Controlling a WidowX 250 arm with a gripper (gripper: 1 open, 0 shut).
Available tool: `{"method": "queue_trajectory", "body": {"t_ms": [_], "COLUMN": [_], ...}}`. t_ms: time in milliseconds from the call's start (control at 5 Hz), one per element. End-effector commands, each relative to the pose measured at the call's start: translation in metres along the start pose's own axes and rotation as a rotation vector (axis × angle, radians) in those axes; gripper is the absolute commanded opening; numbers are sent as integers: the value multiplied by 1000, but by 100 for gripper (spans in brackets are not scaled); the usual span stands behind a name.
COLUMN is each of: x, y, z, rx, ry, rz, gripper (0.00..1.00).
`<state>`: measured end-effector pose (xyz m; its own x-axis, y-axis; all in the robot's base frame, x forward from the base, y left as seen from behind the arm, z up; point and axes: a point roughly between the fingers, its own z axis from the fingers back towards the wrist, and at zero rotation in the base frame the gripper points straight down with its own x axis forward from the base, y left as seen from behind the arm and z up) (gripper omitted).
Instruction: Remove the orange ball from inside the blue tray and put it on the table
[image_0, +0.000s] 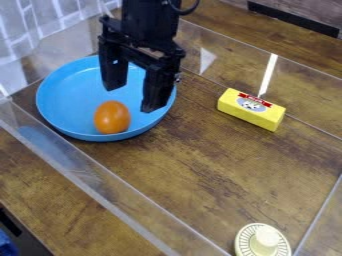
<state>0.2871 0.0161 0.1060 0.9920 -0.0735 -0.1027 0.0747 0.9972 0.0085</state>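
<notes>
The orange ball (111, 117) lies inside the blue tray (60, 100), toward its near right side. The tray sits at the left on the dark wood table (201, 180). My black gripper (136, 86) hangs over the tray, pointing down, a little above and to the right of the ball. Its two fingers stand wide apart and hold nothing. One fingertip (156, 100) is near the tray's right rim, the other over the tray's middle.
A yellow rectangular block (251, 108) lies to the right of the tray. A small cream round lid (263, 241) sits at the bottom right edge. Clear acrylic panels (80, 170) run along the table's near and left sides.
</notes>
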Motion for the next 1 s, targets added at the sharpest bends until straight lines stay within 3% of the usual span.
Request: {"method": "queue_trajectory", "body": {"t_ms": [0, 800], "x": [1, 4], "y": [11, 30], "z": [3, -23], "rx": [9, 15], "ry": [-33, -45], "rz": [1, -50], "gripper": [100, 100]}}
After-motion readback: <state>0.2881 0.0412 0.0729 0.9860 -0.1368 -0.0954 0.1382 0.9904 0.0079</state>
